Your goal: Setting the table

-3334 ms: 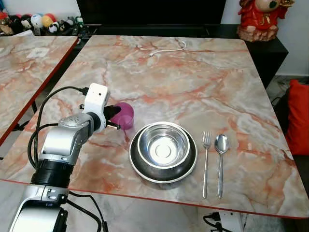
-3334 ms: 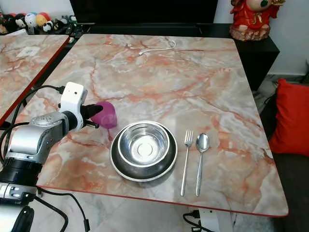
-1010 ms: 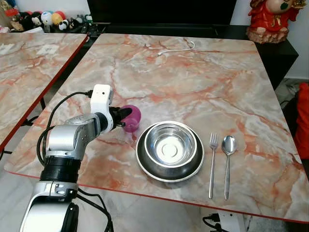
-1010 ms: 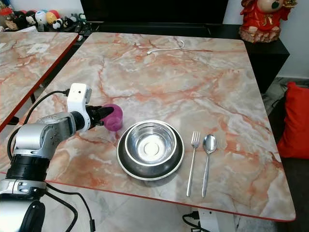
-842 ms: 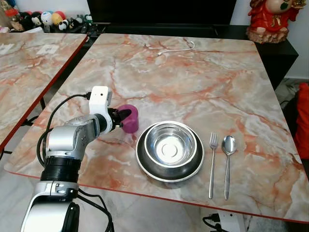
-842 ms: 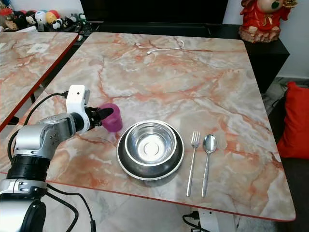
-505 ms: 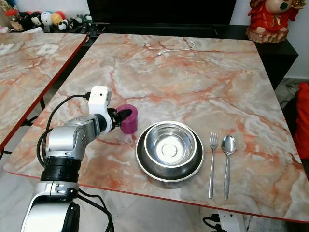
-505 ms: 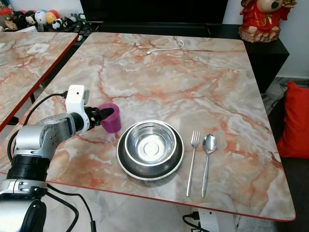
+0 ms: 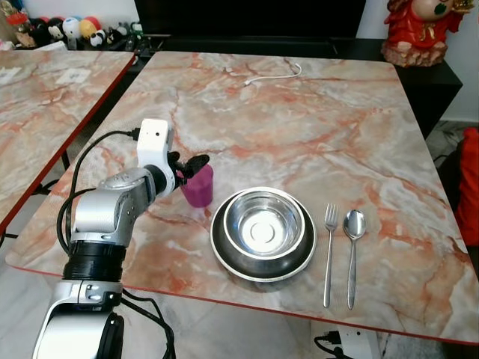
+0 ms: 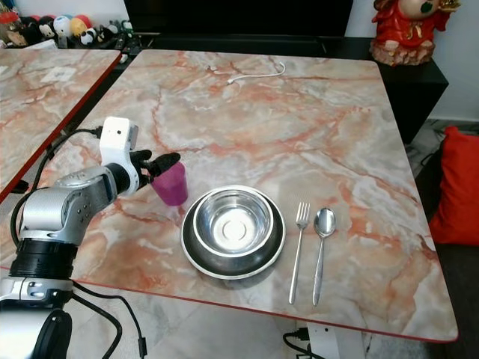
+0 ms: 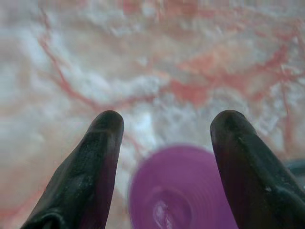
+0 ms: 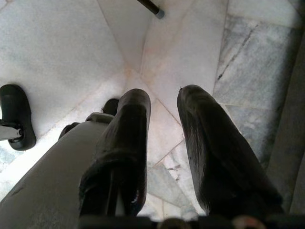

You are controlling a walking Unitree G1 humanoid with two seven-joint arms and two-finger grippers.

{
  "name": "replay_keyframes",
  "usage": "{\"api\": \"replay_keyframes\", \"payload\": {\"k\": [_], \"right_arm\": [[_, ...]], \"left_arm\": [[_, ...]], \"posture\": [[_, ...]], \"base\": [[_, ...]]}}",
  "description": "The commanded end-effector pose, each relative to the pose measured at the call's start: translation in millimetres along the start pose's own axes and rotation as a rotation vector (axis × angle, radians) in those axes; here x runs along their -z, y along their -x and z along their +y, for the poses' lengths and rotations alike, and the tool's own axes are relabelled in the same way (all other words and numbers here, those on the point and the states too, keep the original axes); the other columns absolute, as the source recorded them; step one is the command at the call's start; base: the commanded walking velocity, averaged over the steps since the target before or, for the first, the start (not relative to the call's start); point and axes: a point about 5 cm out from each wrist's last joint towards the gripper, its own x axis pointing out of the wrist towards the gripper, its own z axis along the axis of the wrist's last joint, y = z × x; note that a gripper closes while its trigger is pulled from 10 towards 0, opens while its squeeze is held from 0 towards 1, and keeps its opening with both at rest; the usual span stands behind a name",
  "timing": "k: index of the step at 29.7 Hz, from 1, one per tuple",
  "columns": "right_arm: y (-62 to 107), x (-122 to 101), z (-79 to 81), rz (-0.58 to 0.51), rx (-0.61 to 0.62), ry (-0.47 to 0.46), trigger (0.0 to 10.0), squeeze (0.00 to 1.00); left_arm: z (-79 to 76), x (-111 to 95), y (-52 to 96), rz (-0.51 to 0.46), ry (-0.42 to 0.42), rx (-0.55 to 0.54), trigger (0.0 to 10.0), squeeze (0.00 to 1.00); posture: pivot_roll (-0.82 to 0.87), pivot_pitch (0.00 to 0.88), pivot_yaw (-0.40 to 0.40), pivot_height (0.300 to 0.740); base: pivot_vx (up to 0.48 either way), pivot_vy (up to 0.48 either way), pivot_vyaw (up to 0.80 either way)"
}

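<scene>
A purple cup (image 9: 198,187) stands upright on the marble table (image 9: 299,134), just left of a steel bowl (image 9: 262,228) that sits in a dark plate (image 9: 224,263). A fork (image 9: 328,254) and a spoon (image 9: 352,247) lie side by side to the right of the plate. My left gripper (image 9: 191,166) hovers open at the cup's rim, one finger on each side, not pressing on it. In the left wrist view the cup (image 11: 183,191) sits low between the spread fingers (image 11: 97,157). My right gripper (image 12: 164,102) hangs idle over the floor, fingers slightly apart.
A white cable (image 9: 273,76) lies near the table's far edge. A red figurine (image 9: 415,30) stands on a dark cabinet at the back right. A second marble table (image 9: 45,97) is to the left, across a narrow gap. A red cushion (image 9: 471,187) is at the right.
The cup was tilted on its side in my left gripper; it now stands upright on the table. The gripper has let go, opened and risen to the rim.
</scene>
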Motion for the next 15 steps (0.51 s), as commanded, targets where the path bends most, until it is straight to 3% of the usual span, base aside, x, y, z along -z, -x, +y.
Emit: {"api": "replay_keyframes", "payload": {"k": [1, 4, 9, 11, 12, 13, 15], "right_arm": [[1.3, 7, 0.5, 0.024, -0.003, 0.0, 10.0, 0.0], [1.4, 7, 0.7, 0.024, -0.002, -0.002, 10.0, 0.0], [1.3, 7, 0.6, 0.024, -0.004, -0.001, 10.0, 0.0], [1.3, 7, 0.2, 0.024, -0.006, 0.002, 10.0, 0.0], [1.3, 7, 0.2, 0.024, -0.006, 0.002, 10.0, 0.0], [1.2, 7, -0.3, 0.024, -0.005, 0.004, 10.0, 0.0], [1.2, 7, -0.6, 0.021, -0.005, 0.004, 10.0, 0.0]], "left_arm": [[4.5, -18, 5.6, -0.104, -0.087, -0.047, 10.0, 0.0], [17.0, -27, 15.5, -0.208, -0.165, -0.157, 10.0, 0.0], [33.4, -10, 33.7, -0.233, -0.325, -0.302, 10.0, 0.0], [42.7, 6, 52.5, -0.252, -0.318, -0.386, 10.0, 0.0], [42.7, 6, 52.5, -0.252, -0.318, -0.386, 10.0, 0.0], [47.9, 15, 64.7, -0.26, -0.33, -0.435, 10.0, 0.0], [49.2, 20, 70.2, -0.272, -0.32, -0.453, 10.0, 0.0]], "posture": [[-0.04, 0.117, 0.037, 0.74], [-0.04, 0.119, 0.037, 0.74], [-0.03, 0.125, 0.031, 0.74], [-0.03, 0.128, 0.03, 0.74], [-0.03, 0.128, 0.03, 0.74], [-0.03, 0.127, 0.03, 0.74], [-0.02, 0.128, 0.03, 0.74]], "base": [[0.0, 0.0, 0.0], [0.0, 0.0, 0.0], [0.0, 0.0, 0.0], [0.0, 0.0, 0.0], [0.0, 0.0, 0.0], [0.0, 0.0, 0.0], [0.0, 0.0, 0.0]]}}
